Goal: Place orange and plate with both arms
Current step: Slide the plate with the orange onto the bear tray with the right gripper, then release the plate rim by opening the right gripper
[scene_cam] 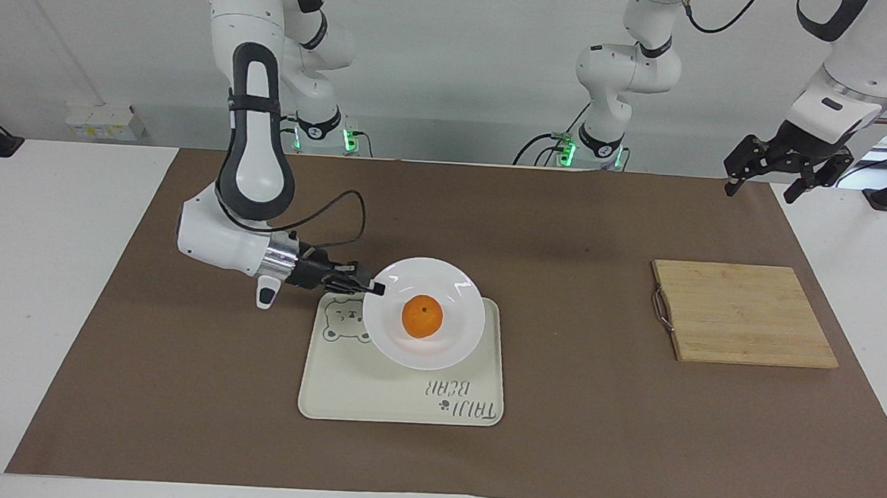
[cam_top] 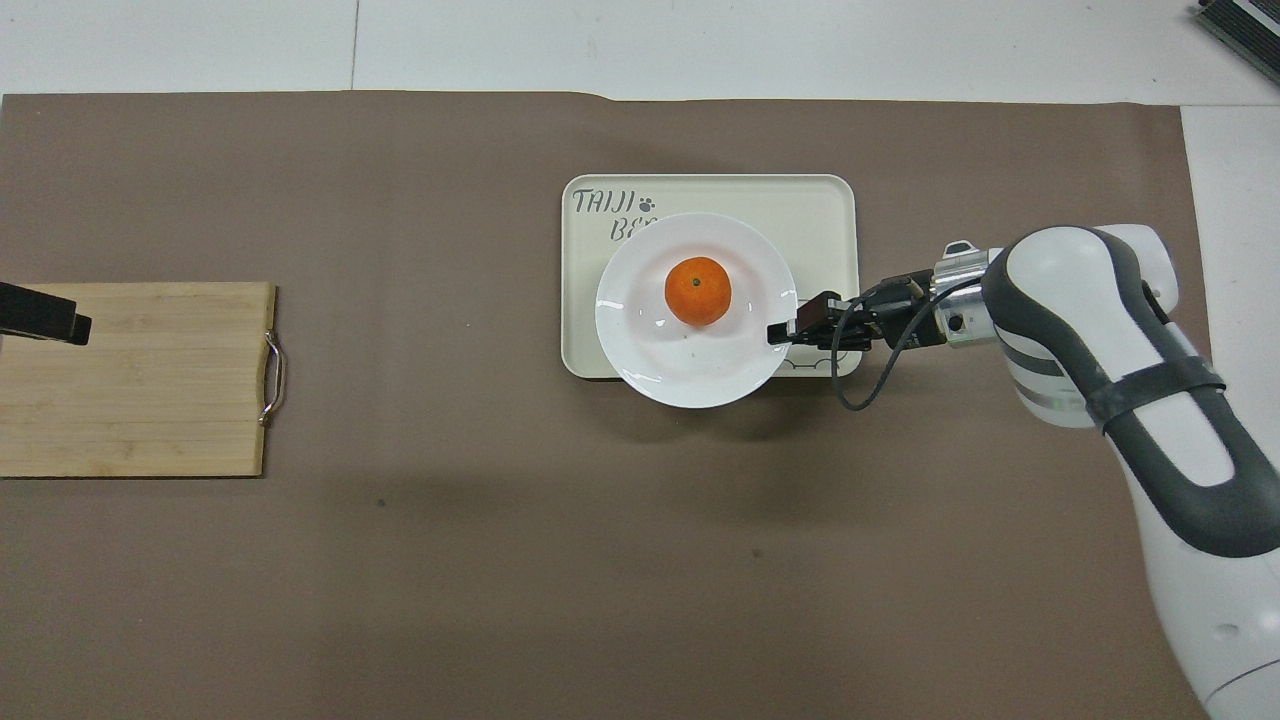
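The white plate (scene_cam: 458, 295) carries the orange (scene_cam: 421, 316) at its middle. My right gripper (scene_cam: 375, 287) is shut on the plate's rim at the side toward the right arm's end of the table and holds it slightly tilted over the cream bear-print tray (scene_cam: 375, 397). In the overhead view the plate (cam_top: 700, 365) with the orange (cam_top: 697, 290) covers nearly half of the tray (cam_top: 815, 210); the right gripper (cam_top: 780, 332) pinches its rim. My left gripper (scene_cam: 766, 182) waits raised and open, holding nothing, at the left arm's end of the table; its tip (cam_top: 40, 320) shows over the cutting board.
A bamboo cutting board (scene_cam: 744, 314) with a metal handle lies on the brown mat toward the left arm's end of the table; it also shows in the overhead view (cam_top: 130, 380). The brown mat (scene_cam: 178, 387) covers the table.
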{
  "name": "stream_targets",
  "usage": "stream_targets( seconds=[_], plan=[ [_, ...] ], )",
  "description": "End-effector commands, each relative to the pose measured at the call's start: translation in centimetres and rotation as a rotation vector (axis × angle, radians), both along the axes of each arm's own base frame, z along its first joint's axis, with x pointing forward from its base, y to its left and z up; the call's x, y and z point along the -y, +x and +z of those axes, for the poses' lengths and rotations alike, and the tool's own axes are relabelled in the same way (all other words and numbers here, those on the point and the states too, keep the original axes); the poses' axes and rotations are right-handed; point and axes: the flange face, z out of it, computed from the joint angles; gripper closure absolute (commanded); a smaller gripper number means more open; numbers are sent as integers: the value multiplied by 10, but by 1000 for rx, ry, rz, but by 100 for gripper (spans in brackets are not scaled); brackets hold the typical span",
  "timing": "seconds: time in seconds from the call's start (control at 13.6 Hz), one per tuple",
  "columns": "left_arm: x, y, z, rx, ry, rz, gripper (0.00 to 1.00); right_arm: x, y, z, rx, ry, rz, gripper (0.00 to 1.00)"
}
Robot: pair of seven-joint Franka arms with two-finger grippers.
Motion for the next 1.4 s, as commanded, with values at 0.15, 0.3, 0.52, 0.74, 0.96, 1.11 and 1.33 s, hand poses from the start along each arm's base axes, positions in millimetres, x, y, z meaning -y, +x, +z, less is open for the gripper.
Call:
stream_targets(
  seconds=[0.15,0.3,0.52,0.74,0.96,1.11,1.33],
  plan=[
    [-2,-6,4,-1,12,-6,0,7,36,-31,2,29,-11,100],
    [-2,-6,4,-1,12,-6,0,17,46,-47,18,29,-9,100],
    [-2,-6,4,-1,12,-6,0,20,43,-53,50,-30,55,100],
    [-2,-6,4,-1,12,-6,0,20,39,-56,45,-33,71,100],
    [-2,-6,4,-1,12,-6,0,19,27,-65,31,-61,116,100],
    [-2,-6,4,-1,12,-6,0,20,24,-66,23,-62,116,100],
    [-2,-6,4,-1,12,-6,0,23,20,-68,7,-66,109,73]
  ],
)
